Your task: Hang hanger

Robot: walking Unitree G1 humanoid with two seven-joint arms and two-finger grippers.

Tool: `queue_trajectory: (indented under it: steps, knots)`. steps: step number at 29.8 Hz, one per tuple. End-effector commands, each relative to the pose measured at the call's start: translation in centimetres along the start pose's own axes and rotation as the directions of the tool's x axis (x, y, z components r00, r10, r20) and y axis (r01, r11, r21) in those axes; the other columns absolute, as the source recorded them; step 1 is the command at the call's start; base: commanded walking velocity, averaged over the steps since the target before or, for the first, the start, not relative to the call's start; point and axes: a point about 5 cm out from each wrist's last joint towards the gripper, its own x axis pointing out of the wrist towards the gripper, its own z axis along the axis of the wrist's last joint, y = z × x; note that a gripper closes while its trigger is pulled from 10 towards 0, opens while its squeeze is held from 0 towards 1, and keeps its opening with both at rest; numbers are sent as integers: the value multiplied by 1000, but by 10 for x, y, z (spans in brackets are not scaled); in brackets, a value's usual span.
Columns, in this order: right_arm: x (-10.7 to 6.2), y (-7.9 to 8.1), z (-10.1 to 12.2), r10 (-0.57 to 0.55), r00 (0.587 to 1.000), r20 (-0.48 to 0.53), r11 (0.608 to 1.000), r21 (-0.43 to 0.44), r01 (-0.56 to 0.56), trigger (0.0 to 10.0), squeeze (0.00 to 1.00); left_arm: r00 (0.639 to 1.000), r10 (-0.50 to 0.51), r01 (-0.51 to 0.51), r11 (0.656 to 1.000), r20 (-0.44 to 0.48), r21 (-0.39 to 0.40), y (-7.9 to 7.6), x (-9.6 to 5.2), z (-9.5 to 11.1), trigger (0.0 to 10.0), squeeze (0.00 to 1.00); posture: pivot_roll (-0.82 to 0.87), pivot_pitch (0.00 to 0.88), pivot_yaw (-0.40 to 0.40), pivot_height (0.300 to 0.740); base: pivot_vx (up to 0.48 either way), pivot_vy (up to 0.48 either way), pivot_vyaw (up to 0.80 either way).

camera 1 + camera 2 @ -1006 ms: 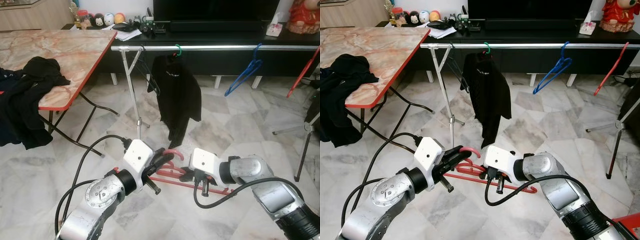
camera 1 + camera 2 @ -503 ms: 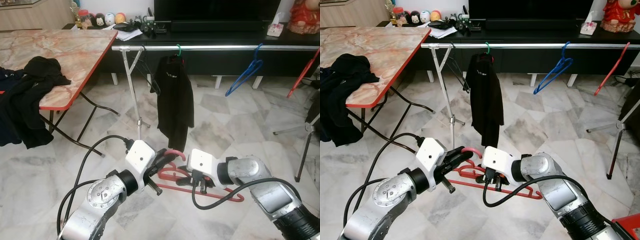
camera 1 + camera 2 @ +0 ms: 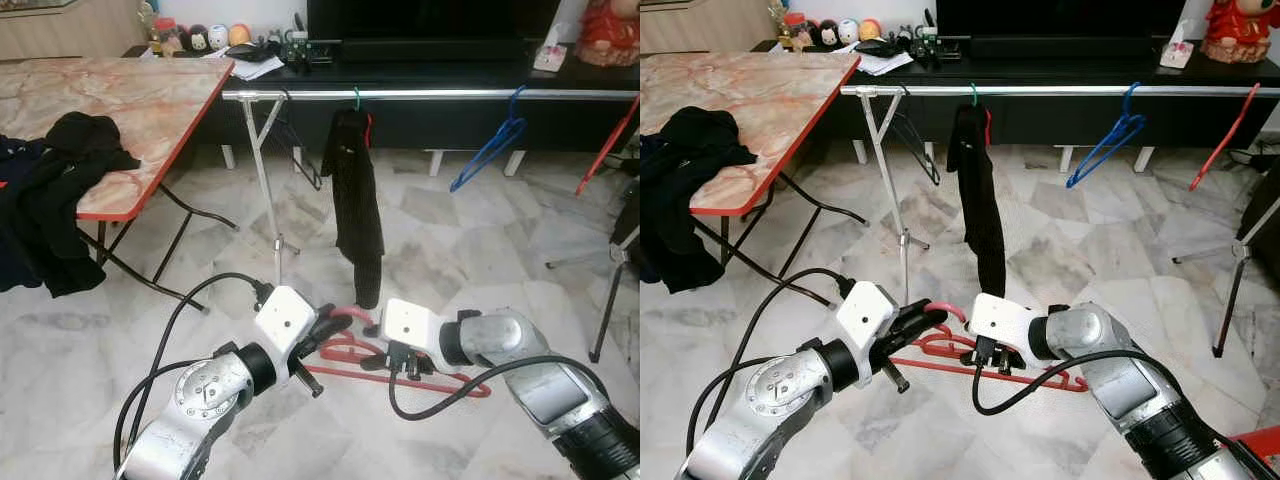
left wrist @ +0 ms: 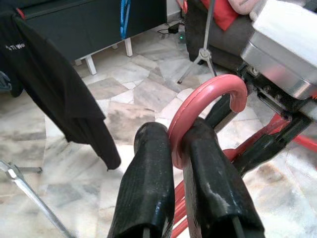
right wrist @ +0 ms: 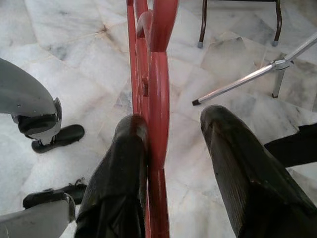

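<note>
While both tools share it, the red hanger (image 3: 400, 362) sits low above the marble floor (image 3: 470, 250), well short of the rail (image 3: 430, 94). Your left tool (image 4: 171, 148) is clenched on its hook, steadying it. Your right tool (image 5: 171, 144) straddles the bar, fingers spread. Its long axis runs roughly level, hook toward your left.

Floor: pale marble tiles (image 3: 460, 240) w/ grey veining. Folding table (image 3: 130, 95), marble-look top, red edge, black clothes (image 3: 60, 190) heaped on it. Low black TV unit (image 3: 430, 60) along back wall; metal rail (image 3: 430, 95) in front.
</note>
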Motion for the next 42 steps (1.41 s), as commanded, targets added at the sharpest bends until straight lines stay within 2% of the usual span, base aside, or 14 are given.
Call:
queue_trajectory:
  steps: [1,7,8,13,18,19,20,21,28,36,42]
  knots:
    - [-4,-8,3,-29,1000,-5,999,-21,29,10000,0,998,-25,28,998,-50,64,-1,0,-7,0,0,-97,55,26,740,0,0,0]
    - [-2,-4,4,1,1000,12,1000,-8,0,10000,0,998,-29,33,997,-56,76,-3,1,-8,0,0,-95,55,26,740,0,0,0]
    - [-1,-2,4,21,1000,19,1000,-2,-21,10000,1000,998,-30,34,996,-56,77,-3,1,-8,0,0,-95,55,26,740,0,0,0]
    - [-2,-1,4,27,999,19,1000,-4,-27,10000,1000,998,-31,36,996,-59,82,-3,1,-9,0,0,-96,54,26,740,0,0,0]
    - [-4,3,4,80,996,27,997,-19,-80,10000,1000,996,-41,49,993,-76,110,-4,1,-11,0,0,-97,52,27,740,0,0,0]
    - [-5,5,3,95,995,15,995,-38,-94,10000,114,995,-40,50,991,-87,128,-4,1,-13,0,0,-98,52,27,740,0,0,0]
    - [-5,5,3,95,995,15,995,-38,-94,10000,114,995,-40,50,991,-87,128,-4,1,-13,0,0,-98,52,27,740,0,0,0]
    - [-6,4,2,85,996,5,996,-41,-85,10000,0,995,-34,46,990,-90,131,-3,1,-14,0,0,-98,52,27,740,0,0,0]
    - [-7,-1,-7,38,997,-60,997,-60,-42,10000,0,994,31,-15,989,-102,147,6,0,-16,0,0,-98,55,28,740,0,0,0]
    - [-8,-1,-7,43,997,-62,997,-63,-47,10000,0,993,49,-32,987,-108,156,9,0,-18,0,0,-98,58,28,740,0,0,0]
    - [-10,5,-12,56,993,-105,995,-79,-65,10000,0,986,130,-115,984,-101,139,20,1,-17,0,0,-101,60,30,740,0,0,0]
